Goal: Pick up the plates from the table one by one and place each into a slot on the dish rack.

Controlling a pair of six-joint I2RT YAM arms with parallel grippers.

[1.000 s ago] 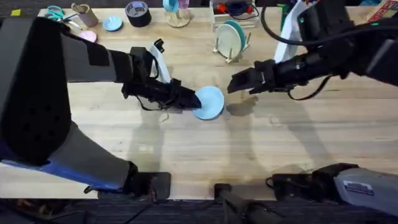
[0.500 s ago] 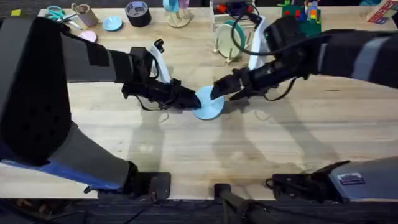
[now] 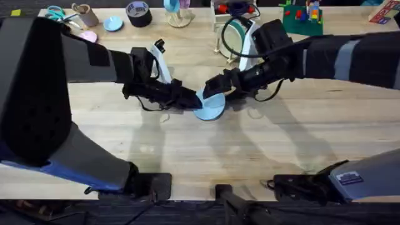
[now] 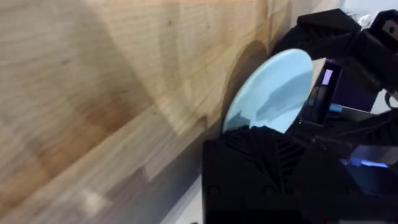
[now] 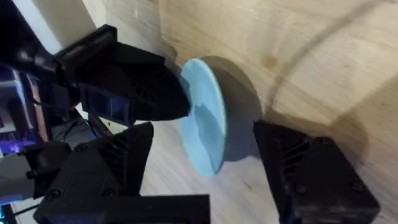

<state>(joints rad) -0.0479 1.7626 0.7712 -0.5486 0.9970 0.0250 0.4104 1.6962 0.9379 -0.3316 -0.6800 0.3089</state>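
1. Overhead: I am holding the light blue plate (image 3: pixel 211 106) in the left gripper (image 3: pixel 195 100), which is clamped on its rim at mid-bench (image 3: pixel 187 150), and I am reaching the right gripper (image 3: pixel 208 88) in from the other side. The dish rack (image 3: pixel 234 39) is standing at the far edge, and a greenish plate (image 3: pixel 233 36) appears to be sitting in it already (the right arm is covering part of it).

2. Left wrist: the plate (image 4: pixel 273 93) is standing tilted on edge in my own gripper, with the right gripper's dark body just behind it.

3. Right wrist: my two fingers (image 5: pixel 112 162) are standing apart, one on each side of the plate (image 5: pixel 205 124), not yet pressing on it; the left gripper (image 5: pixel 183 102) is pinching the opposite rim.

4. Handling, as I judge it: this is thin, stiff, light plastic, likely smooth and slippery. I am aiming to take it at the free rim, across both faces, well clear of the other gripper, and gripping firmly so it cannot swivel.
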